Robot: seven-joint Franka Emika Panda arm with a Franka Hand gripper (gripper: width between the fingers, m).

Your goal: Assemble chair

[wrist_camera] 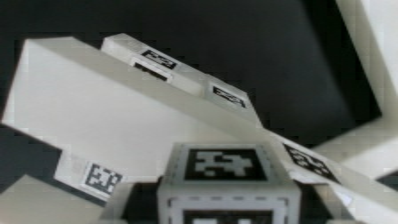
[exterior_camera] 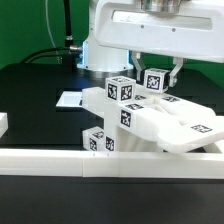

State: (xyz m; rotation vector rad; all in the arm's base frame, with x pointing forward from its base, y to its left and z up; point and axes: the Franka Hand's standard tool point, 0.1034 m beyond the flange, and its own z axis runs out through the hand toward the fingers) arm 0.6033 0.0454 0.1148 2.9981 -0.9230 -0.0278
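The chair parts are white blocky pieces with black-and-white tags. A joined cluster of slabs and frames (exterior_camera: 150, 118) lies tilted in the middle of the black table. A cube-ended leg (exterior_camera: 97, 140) stands by the front rail. My gripper (exterior_camera: 157, 82) hangs over the cluster, shut on a small separate tagged cube, which sits on the cluster's upper side. In the wrist view this cube (wrist_camera: 221, 166) fills the gap between the fingers of my gripper (wrist_camera: 222, 205). Beyond it lies a broad white slab (wrist_camera: 107, 100) with a tagged bar (wrist_camera: 196, 80) along its edge.
A long plain white border rail (exterior_camera: 100, 162) runs along the table's front, with a short rail end (exterior_camera: 3, 124) at the exterior view's left. The marker board (exterior_camera: 68, 100) lies flat behind the parts. The robot base and black cables (exterior_camera: 66, 30) stand at the back.
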